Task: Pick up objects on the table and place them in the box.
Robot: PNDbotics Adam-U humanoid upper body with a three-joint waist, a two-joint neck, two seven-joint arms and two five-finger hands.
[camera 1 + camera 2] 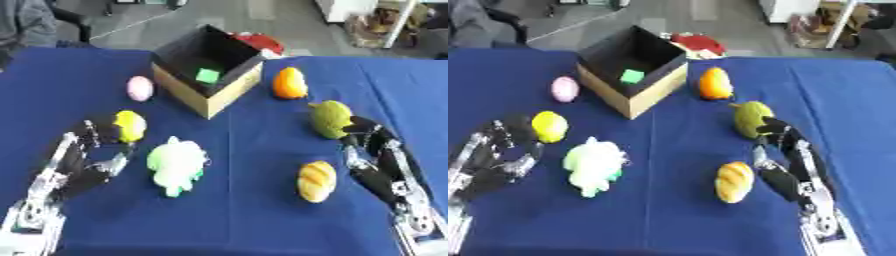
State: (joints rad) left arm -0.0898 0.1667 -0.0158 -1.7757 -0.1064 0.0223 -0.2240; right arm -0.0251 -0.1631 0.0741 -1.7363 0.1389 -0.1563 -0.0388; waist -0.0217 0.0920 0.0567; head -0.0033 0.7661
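Table (254, 215) covered in blue cloth. Open cardboard box (210, 95) stands far centre, set cornerwise. Left of it, a pink egg-shaped thing (140, 88). Nearer on the left, a yellow lemon-like fruit (130, 125); beside it a white-and-green soft toy (177, 164). Right of the box an orange fruit (290, 83), then a green pear-like fruit (330, 119). Near right, a bread loaf (316, 181).

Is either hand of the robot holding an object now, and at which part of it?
Nothing is held. The left hand is open beside the yellow object; the right hand is open beside the green fruit.
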